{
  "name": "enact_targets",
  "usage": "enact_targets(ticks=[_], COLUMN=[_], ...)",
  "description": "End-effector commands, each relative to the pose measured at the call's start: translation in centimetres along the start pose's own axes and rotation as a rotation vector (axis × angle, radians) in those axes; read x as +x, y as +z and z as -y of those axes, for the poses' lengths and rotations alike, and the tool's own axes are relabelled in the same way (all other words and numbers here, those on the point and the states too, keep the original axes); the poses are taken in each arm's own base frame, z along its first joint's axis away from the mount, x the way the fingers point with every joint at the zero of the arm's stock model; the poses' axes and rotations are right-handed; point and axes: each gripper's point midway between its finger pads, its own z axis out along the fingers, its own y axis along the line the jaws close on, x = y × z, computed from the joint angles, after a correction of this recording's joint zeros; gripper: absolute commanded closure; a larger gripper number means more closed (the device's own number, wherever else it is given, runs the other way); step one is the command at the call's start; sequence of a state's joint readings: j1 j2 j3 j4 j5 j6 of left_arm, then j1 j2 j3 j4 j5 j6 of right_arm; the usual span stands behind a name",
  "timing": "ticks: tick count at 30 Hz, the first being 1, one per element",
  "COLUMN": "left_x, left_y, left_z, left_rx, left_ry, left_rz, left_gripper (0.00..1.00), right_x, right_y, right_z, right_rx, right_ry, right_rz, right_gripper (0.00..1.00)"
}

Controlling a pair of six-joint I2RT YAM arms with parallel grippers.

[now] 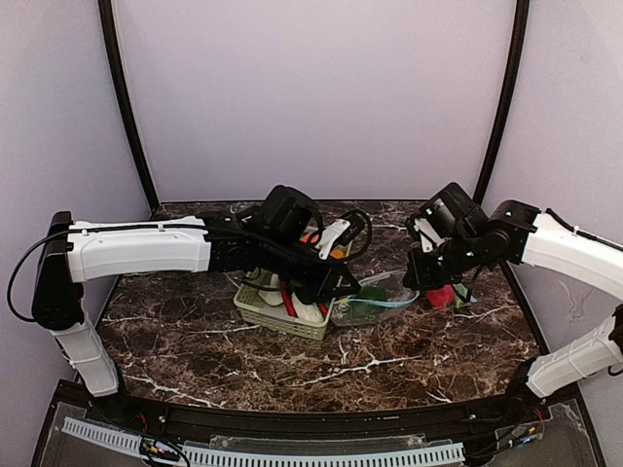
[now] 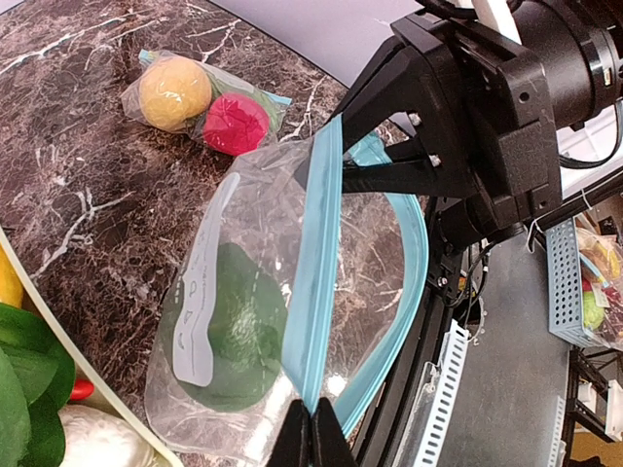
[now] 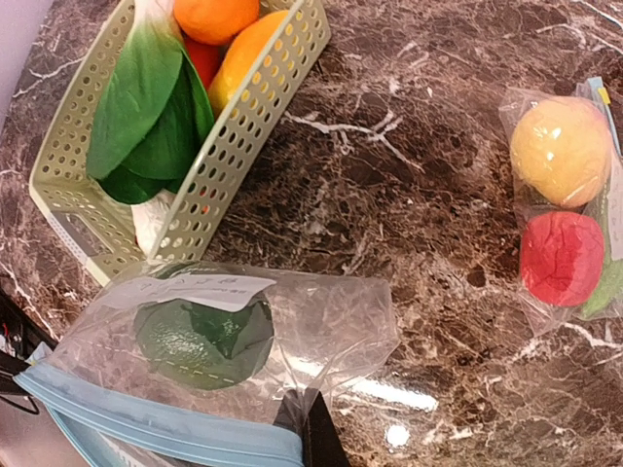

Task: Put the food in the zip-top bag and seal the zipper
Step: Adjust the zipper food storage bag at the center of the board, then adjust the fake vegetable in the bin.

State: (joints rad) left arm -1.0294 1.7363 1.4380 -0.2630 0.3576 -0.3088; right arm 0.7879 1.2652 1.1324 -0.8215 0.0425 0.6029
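Left wrist view: left gripper (image 2: 311, 438) fingers pressed together, pinching the blue zipper strip of the zip-top bag (image 2: 292, 243), whose mouth stands apart. Inside the bag lies one dark green food piece (image 2: 229, 331). At the far end of the mouth, the right gripper (image 3: 311, 433) has its fingers closed on the bag's edge. Beyond, on the marble table (image 2: 88, 214), a second bag (image 2: 146, 68) holds a yellow fruit (image 2: 175, 89) and a red fruit (image 2: 234, 122).

Right wrist view: lattice basket (image 3: 243, 126), just beside the held bag, contains leafy greens (image 3: 146, 97), orange pieces (image 3: 209, 15) and a white radish (image 2: 92, 440).
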Motion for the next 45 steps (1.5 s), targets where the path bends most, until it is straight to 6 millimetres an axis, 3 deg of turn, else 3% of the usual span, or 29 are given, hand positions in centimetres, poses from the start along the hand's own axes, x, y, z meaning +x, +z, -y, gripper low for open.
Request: enact_targets(ticks=[1,9,11,12,14,15,17,21,23,26,30,34,38,45], left_x=[1.9,3.5,3.3,3.0,2.1,1.8,0.5,-0.3,0.3,1.8,3.6,5.6,6.0,6.3], left_y=[0.3,1.2,0.9,0.7,-0.2,-1.1,-2.8,-5.5,-6.3,-7.4,-8.7,-9.5,-8.9,-6.3], left_z=[-0.9,-1.2,-1.2,-1.1,-0.3,0.1,0.0,-2.2,-4.3,-8.7,-14.0,-19.1,-21.2,-23.5], left_rx=[-0.020,0.002,0.000,0.003,0.023,0.028,-0.015,-0.158,-0.210,-0.277,-0.367,-0.501,-0.567,-0.592], left_ry=[-0.054,-0.086,-0.077,-0.068,-0.038,-0.020,0.009,0.016,-0.037,-0.145,-0.259,-0.324,-0.312,-0.309], left_rz=[-0.062,-0.085,-0.070,-0.057,-0.009,0.018,0.090,0.145,0.128,0.114,0.115,0.082,0.043,-0.029], left_gripper=[0.99,0.99,0.84,0.68,0.53,0.48,0.27,0.04,0.02,0.03,0.25,0.40,0.52,0.62], right_x=[1.0,1.1,1.1,1.1,1.3,1.3,1.4,1.3,1.3,1.2,1.3,1.4,1.5,1.5], right_y=[-0.2,1.0,1.2,1.3,1.4,1.5,1.6,1.9,2.0,2.3,2.5,2.8,3.1,3.3], right_z=[3.8,-0.2,-0.8,-0.9,-1.1,-1.1,-1.3,-1.7,-1.9,-2.2,-2.4,-2.5,-2.6,-2.6], right_rx=[0.182,-0.040,-0.072,-0.078,-0.087,-0.091,-0.102,-0.126,-0.134,-0.144,-0.156,-0.166,-0.168,-0.170], right_ry=[0.002,-0.019,-0.020,-0.020,-0.022,-0.022,-0.022,-0.020,-0.022,-0.026,-0.026,-0.026,-0.029,-0.031], right_rz=[-0.015,-0.040,-0.043,-0.047,-0.054,-0.056,-0.060,-0.058,-0.058,-0.060,-0.062,-0.068,-0.071,-0.073], right_gripper=[1.00,1.00,1.00,1.00,1.00,1.00,1.00,1.00,1.00,1.00,1.00,1.00,1.00,1.00])
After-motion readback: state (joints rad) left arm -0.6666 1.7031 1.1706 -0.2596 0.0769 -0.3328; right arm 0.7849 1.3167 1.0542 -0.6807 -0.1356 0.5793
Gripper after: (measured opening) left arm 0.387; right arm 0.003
